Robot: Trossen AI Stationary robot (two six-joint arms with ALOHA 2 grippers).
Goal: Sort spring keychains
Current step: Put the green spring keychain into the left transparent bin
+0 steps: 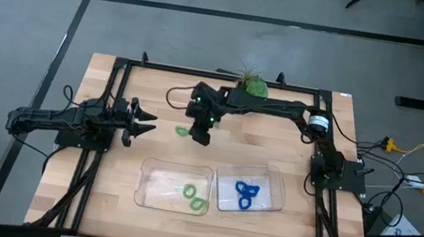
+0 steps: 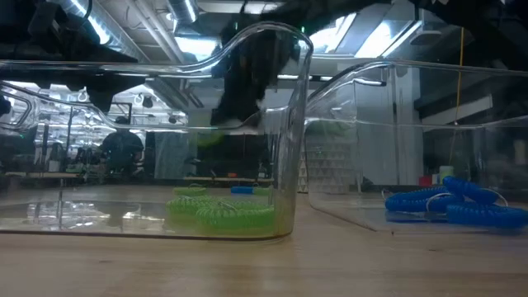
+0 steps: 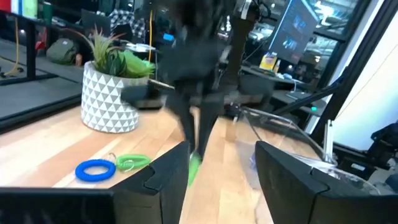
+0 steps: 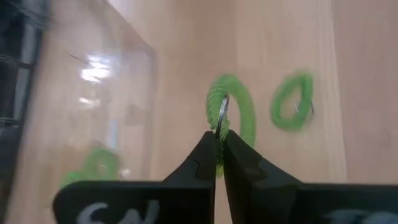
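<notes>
My right gripper (image 1: 201, 131) reaches over the table's middle, just beyond the left clear tray (image 1: 147, 167), and is shut on a light green spring keychain (image 4: 231, 112). Another green keychain (image 4: 292, 102) lies flat on the wood beside it and also shows in the high view (image 1: 183, 132). Two green keychains (image 1: 193, 197) lie in the left tray, and several blue ones (image 1: 248, 194) lie in the right clear tray (image 1: 274, 177). A blue keychain (image 3: 95, 169) and a green one (image 3: 132, 162) lie by the plant pot. My left gripper (image 1: 145, 122) is open and empty at the left. My right gripper pinches the green keychain's coil (image 4: 217, 138) between its two fingertips, next to the metal ring (image 4: 222, 112). The fingers come from above, pointing down. The loop hangs below the tips and looks clear of the table.
A potted plant (image 1: 252, 83) in a white patterned pot (image 3: 109, 93) stands at the table's far edge. The two clear trays sit side by side near the front edge. Bare wood lies between my left gripper and the trays.
</notes>
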